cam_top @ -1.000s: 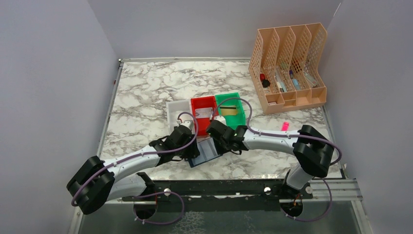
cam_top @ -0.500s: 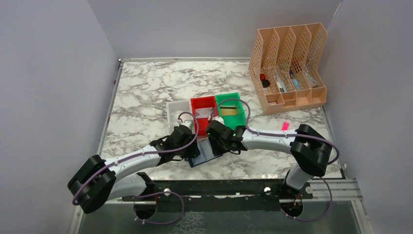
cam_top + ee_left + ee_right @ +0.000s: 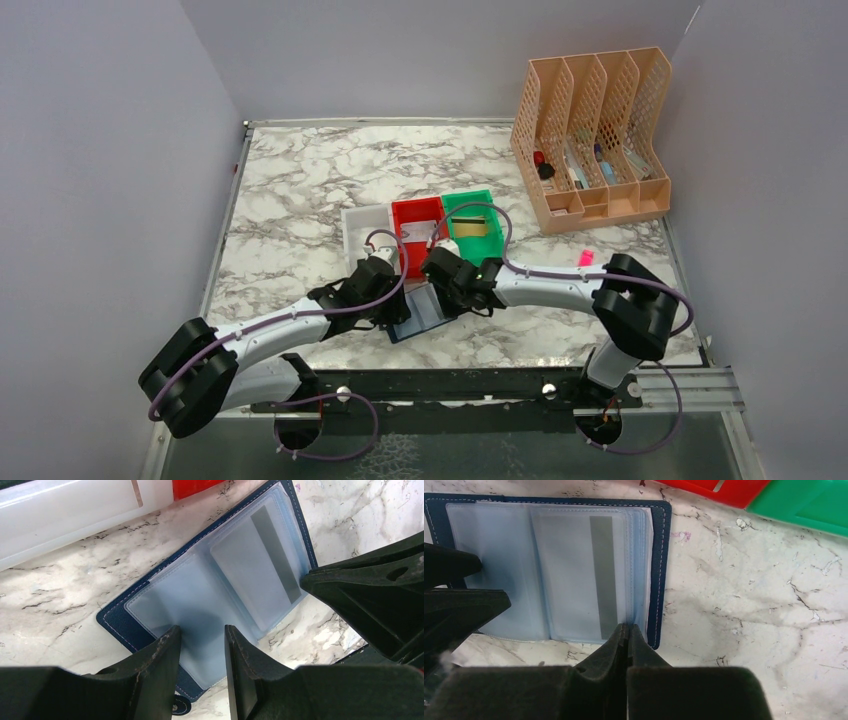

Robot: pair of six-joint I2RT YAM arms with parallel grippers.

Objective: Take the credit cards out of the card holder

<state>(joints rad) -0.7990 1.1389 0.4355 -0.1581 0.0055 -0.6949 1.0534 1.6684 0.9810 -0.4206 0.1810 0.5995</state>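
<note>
**A:** What differs from a second ago?

**B:** Very little. From above, the right arm (image 3: 560, 285) has crept slightly to the left, elbow and all. The left arm (image 3: 290, 325) has not budged. The card holder (image 3: 425, 315) lies where it lay, open on the tabletop (image 3: 300, 190), just in front of the red bin (image 3: 415, 205), between the two wrists.

**A:** And the jaws?

**B:** The left gripper (image 3: 200, 630) has its jaws spread, their tips over the near, pale-blue sleeve (image 3: 185, 605), with the sleeve showing in the gap. The right gripper (image 3: 626, 630) has its jaws pressed together, their tip at the lower edge of the other sleeve, beside the wallet's stitched border.

**A:** Is it pinching anything?

**B:** I cannot tell. The tips cover the very spot where an edge would sit.

**A:** Where is the card?

**B:** A silvery-grey card (image 3: 574, 570) with a darker stripe sits inside that sleeve, fully tucked in. It is the only card I can make out in the holder. Whether more lie behind it, the glare on the plastic hides.

**A:** Anything else unclear?

**B:** From above, both wrists cover most of the holder. The white bin (image 3: 350, 228) and green bin (image 3: 468, 196) flank the red one, and their contents are too small to name. A pale sliver pokes out under the holder's near corner in the right wrist view, cut off by the black fingers.
</note>
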